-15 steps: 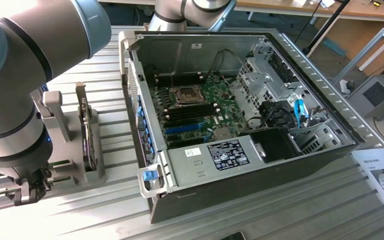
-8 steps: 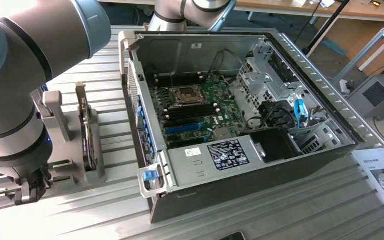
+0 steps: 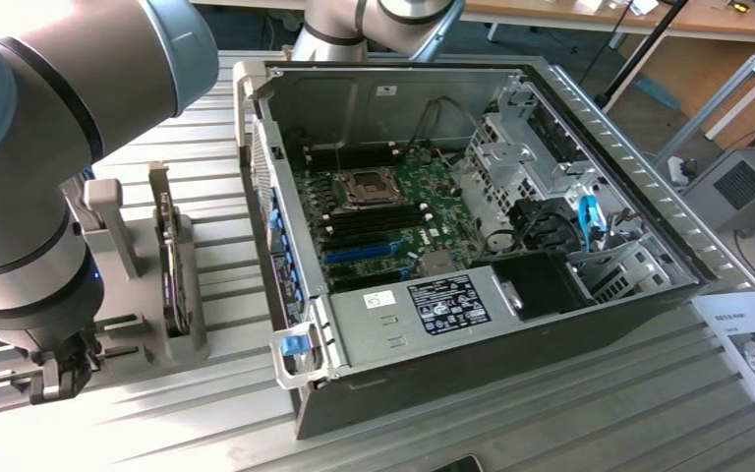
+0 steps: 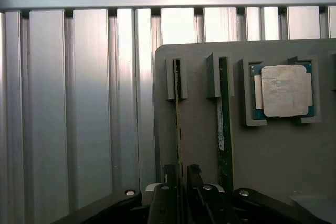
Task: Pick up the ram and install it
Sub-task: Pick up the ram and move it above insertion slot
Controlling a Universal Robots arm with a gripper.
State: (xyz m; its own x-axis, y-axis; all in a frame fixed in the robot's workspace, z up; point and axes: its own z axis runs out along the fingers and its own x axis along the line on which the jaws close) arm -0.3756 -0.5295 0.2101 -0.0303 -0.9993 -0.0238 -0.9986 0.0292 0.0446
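The ribbed aluminium counter [image 4: 79,103] is pale silver with bright lengthwise stripes. The flat plastic holder tray [image 4: 273,150] is matte grey. The thin circuit-board ram stick [image 4: 178,129], seen edge-on, looks dark olive-green, perhaps. The square processor chip [image 4: 283,90] is dull silver on a blue-green border. The metal pincer [image 4: 181,172] is black.

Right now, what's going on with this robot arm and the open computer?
A robot arm is working beside an open computer case whose motherboard is exposed. Its gripper is down at a grey holder on the slatted table, right over the ram, a green stick standing on edge in a slot. The ram is not yet lifted or installed. The other stick stands beside it, and a silver processor chip lies in a recess of the same holder.
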